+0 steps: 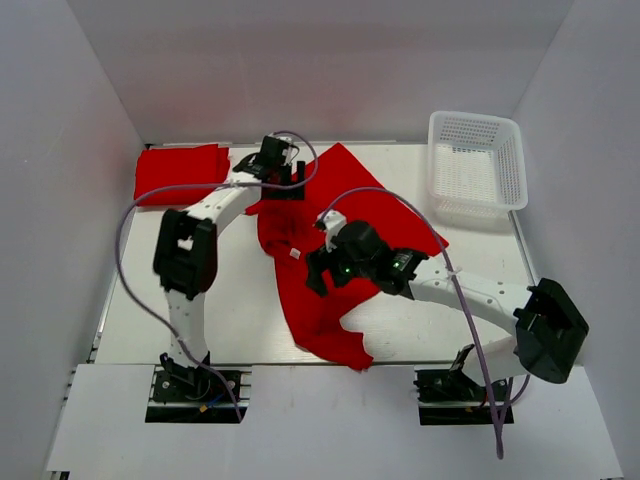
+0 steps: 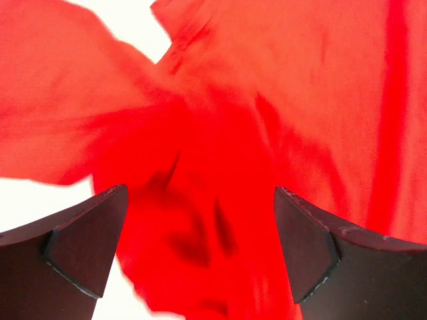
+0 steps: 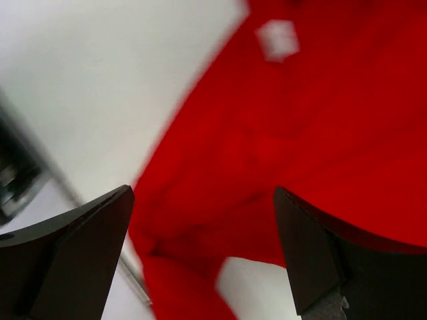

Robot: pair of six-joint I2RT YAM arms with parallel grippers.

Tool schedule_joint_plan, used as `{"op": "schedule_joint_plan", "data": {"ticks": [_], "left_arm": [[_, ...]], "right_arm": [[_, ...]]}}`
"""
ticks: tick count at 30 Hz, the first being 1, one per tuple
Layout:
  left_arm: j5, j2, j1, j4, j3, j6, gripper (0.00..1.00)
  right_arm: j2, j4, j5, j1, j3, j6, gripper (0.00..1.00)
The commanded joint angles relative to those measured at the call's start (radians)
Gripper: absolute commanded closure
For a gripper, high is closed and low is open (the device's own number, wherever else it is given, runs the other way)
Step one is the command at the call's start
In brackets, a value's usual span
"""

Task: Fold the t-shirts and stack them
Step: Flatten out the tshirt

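Well, flattening looks the step: left gripper (image 2: 200, 200) and right gripper (image 3: 200, 200) hang spread over the crumpled shirt (image 1: 325, 320); next, pinch its edges.

We see a white table (image 1: 230, 320) carrying a loose t-shirt (image 1: 325, 325), red, sprawled mid-table, a folded t-shirt (image 1: 180, 172) in the far left corner and a basket (image 1: 476, 160) far right.

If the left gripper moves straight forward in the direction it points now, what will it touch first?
Most likely the red t-shirt: its bunched cloth fills the view just ahead of the open left gripper. How near the cloth lies is unclear.
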Motion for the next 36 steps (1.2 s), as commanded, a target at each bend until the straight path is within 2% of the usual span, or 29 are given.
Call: {"op": "schedule_joint_plan", "data": {"ticks": [1,4,6,11,14,20,25,28,31,35,36], "left_arm": [[-0.071,-0.264,0.003,0.043,-0.204,-0.056,0.0],[-0.08,-0.354,0.003,0.097,-0.387,-0.118,0.0],[-0.08,-0.354,0.003,0.13,-0.458,-0.142,0.0],[-0.091,-0.245,0.024,0.106,-0.398,-0.155,0.0],[-0.121,-0.107,0.024,0.069,-0.287,-0.165,0.0],[-0.201,0.063,0.044,-0.031,-0.103,-0.174,0.0],[-0.161,0.158,0.078,-0.032,-0.054,-0.174,0.0],[-0.125,0.197,0.101,-0.008,0.032,-0.133,0.0],[-0.065,0.279,0.112,0.025,0.194,-0.037,0.0],[0.026,0.445,0.112,-0.017,0.56,0.026,0.0],[0.047,0.471,0.112,-0.017,0.598,0.049,0.0]], "right_arm": [[-0.02,-0.094,0.207,-0.071,0.011,0.074,0.1],[0.01,-0.1,0.233,-0.168,0.003,0.087,0.1],[0.07,-0.112,0.253,-0.255,0.029,0.146,0.1],[0.171,-0.101,0.198,-0.383,0.068,0.118,0.1],[0.236,-0.082,0.143,-0.465,0.071,0.115,0.1],[0.358,-0.075,0.114,-0.583,0.088,0.12,0.1],[0.398,-0.054,0.078,-0.656,0.039,0.159,0.1],[0.388,-0.049,0.087,-0.689,-0.012,0.169,0.1],[0.333,-0.057,0.081,-0.691,-0.105,0.19,0.1],[0.211,-0.086,0.016,-0.688,-0.199,0.222,0.1],[0.195,-0.084,-0.012,-0.682,-0.213,0.227,0.1]]}}
